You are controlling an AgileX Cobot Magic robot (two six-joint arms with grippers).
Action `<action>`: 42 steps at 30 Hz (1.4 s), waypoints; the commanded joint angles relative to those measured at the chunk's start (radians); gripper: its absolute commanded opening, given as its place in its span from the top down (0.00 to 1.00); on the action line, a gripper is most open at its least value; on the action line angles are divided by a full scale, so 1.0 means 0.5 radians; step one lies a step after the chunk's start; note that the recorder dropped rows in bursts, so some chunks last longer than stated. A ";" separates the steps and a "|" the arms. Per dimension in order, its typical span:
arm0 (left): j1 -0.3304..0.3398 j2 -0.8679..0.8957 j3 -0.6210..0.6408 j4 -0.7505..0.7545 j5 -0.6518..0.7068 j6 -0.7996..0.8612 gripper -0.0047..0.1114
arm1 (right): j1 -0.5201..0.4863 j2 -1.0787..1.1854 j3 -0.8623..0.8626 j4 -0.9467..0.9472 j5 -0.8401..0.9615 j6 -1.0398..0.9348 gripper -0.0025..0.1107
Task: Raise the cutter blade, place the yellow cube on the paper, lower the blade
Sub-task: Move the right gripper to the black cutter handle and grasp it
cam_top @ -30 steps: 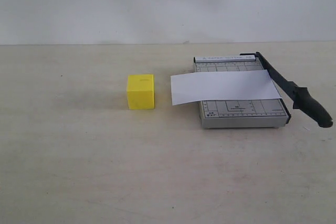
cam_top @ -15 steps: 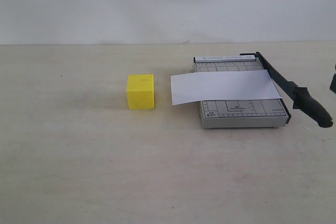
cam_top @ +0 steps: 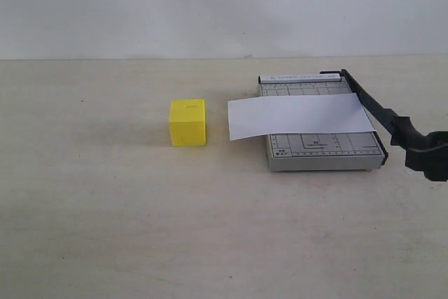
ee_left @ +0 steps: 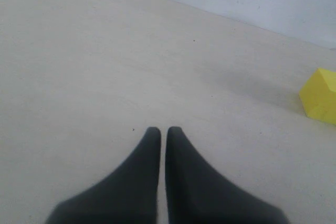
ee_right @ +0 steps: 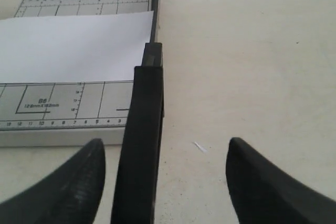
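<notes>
The grey gridded trimmer (cam_top: pixel 322 152) lies on the table with the white paper (cam_top: pixel 297 117) across it, the strip overhanging toward the yellow cube (cam_top: pixel 187 122). The cutter blade (cam_top: pixel 371 106) lies down along the trimmer's right edge. My right gripper (cam_top: pixel 430 155) is open around the blade's thick black handle (ee_right: pixel 142 145), which runs between its fingers close to one of them, not clamped. The paper (ee_right: pixel 73 48) and trimmer base (ee_right: pixel 63 106) show beyond. My left gripper (ee_left: pixel 163 129) is shut and empty over bare table, out of the exterior view, with the cube (ee_left: pixel 320 95) off to one side.
A pale wall (cam_top: pixel 224 5) rises behind the beige table (cam_top: pixel 140 229). A tiny white scrap (ee_right: pixel 199 147) lies on the table beside the blade handle.
My right gripper has come in from the right edge of the exterior view and now covers the end of the blade handle. Cube, paper and trimmer have not moved.
</notes>
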 commanded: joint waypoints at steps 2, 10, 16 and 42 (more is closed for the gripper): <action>-0.007 -0.006 -0.007 0.003 -0.029 -0.004 0.92 | 0.002 0.069 0.008 -0.035 -0.044 -0.014 0.50; -0.007 -0.006 -0.007 0.003 -0.029 -0.004 0.92 | 0.002 0.078 0.008 -0.055 -0.047 0.041 0.97; -0.007 -0.006 -0.007 0.003 -0.029 -0.004 0.92 | 0.002 0.073 0.008 -0.080 -0.148 0.041 0.98; -0.007 -0.006 -0.007 0.003 -0.029 -0.004 0.92 | 0.002 -0.280 0.008 -0.188 -0.472 0.033 0.98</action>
